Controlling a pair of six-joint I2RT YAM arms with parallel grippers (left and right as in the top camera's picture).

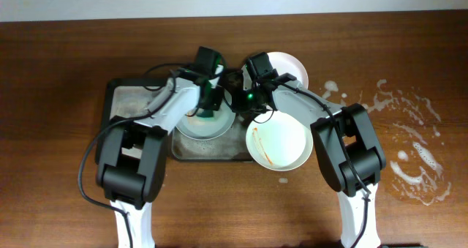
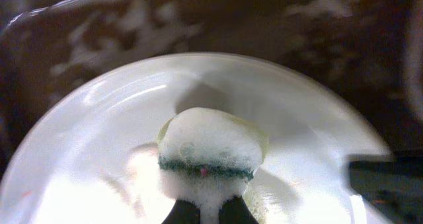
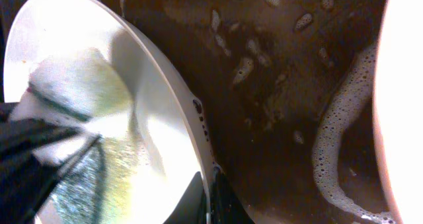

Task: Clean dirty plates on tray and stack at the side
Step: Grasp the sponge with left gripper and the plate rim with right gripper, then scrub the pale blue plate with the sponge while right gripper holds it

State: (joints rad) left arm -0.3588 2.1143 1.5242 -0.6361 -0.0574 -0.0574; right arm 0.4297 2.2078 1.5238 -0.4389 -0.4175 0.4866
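Left gripper point(image 2: 208, 211) clenched on sponge point(image 2: 210, 151), foam heaped on top, green scrub layer visible at the near edge. The sponge is pressed flat on the plate point(image 2: 86, 151) straight ahead of the fingertips, roughly mid-plate.

Right gripper point(image 3: 208, 196) is clamped on that plate's rim, one finger on each face (seen edge-on in the wrist view, so I can't tell if the plate is tilted). The plate sits in the tray point(image 1: 121, 94), with soapy brown water on the tray floor just past the right gripper's fingers.

Streaked plate point(image 1: 281, 142) with an orange smear is just beside the right gripper on its base side, at the tray's right edge. White plate point(image 1: 291, 66) is just behind the right gripper on its far side. Foam point(image 1: 417, 156) on the table point(image 1: 58, 58) is well off to its right.
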